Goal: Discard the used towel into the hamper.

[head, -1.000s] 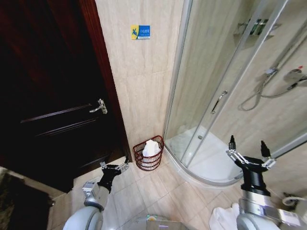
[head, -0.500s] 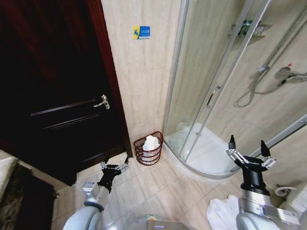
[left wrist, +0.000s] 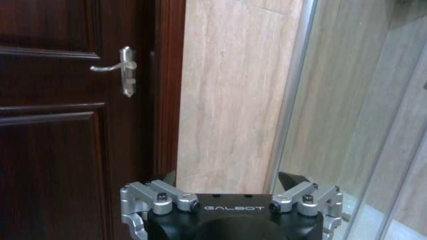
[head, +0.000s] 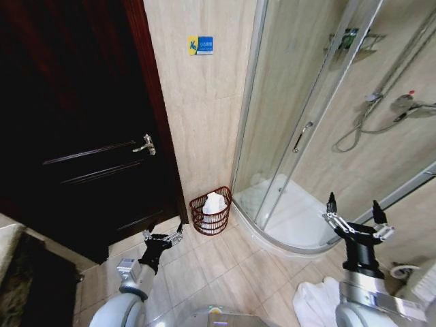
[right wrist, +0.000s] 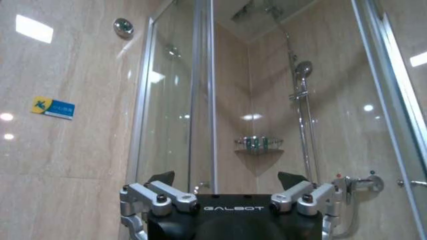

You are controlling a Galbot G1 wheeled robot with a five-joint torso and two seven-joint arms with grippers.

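White terry cloth, the towel (head: 214, 202), sits bunched on the floor at the lower right, outside the hamper that stands at the far wall, between the dark door (head: 75, 136) and the shower enclosure (head: 306, 136). It looks soft, light and floppy, best pinched at its raised top fold. Left gripper (head: 163, 238) near and left of the hamper, right gripper (head: 354, 219) well right, both spread wide and empty.

Bright even indoor light, glare spots on glossy wall tiles (right wrist: 40, 30), dark door (head: 68, 136), wide-angle edge bending
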